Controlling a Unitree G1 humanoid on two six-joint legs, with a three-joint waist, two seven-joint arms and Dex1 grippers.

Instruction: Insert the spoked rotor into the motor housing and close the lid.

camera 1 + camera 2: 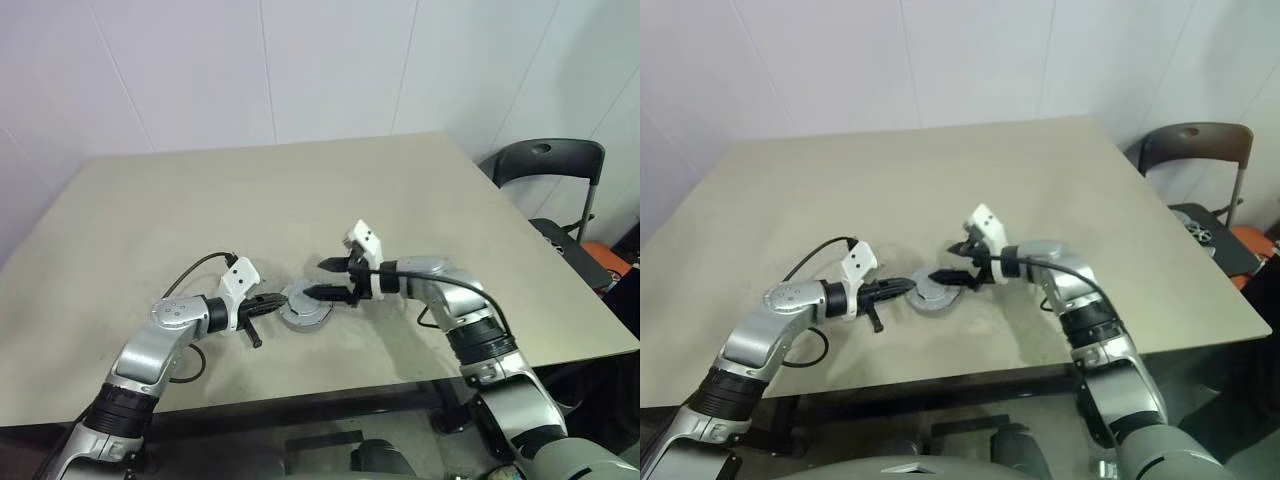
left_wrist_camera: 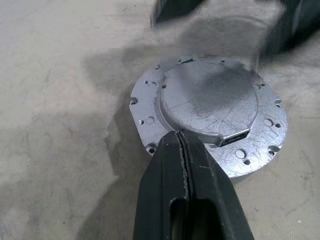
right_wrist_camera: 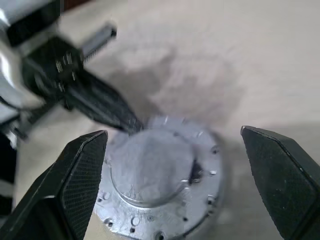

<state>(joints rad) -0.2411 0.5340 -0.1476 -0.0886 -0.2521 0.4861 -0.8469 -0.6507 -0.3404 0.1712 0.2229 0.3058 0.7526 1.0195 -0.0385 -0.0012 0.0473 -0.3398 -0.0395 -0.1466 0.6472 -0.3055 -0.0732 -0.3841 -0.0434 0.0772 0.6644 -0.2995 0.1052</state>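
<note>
A round silver metal disc, the motor housing [image 2: 210, 112], lies flat on the beige table [image 1: 300, 190], near the front edge and between the two arms. What faces up is a closed cast face: a wide outer flange dotted with small screw holes, a raised smooth round centre, and a small rectangular socket at the edge of that raised part. With this solid face on top, the inside of the housing is hidden, so it cannot be told what sits in it, and neither windings nor a wheel can be made out. The left gripper [image 2: 181, 137] reaches in from the robot's left with its two black fingers pressed together, nothing between them; their tip lies right at the rim of the raised centre, seemingly touching the metal, though the contact cannot be confirmed. The right gripper [image 3: 175, 150] comes from the robot's right and hangs just above the housing, its fingers [image 3: 80, 170] spread wide to either side of the disc and gripping nothing. In the head views its tips sit over the housing's right edge. A dark folding chair [image 1: 550, 165] stands beyond the table's right corner.
</note>
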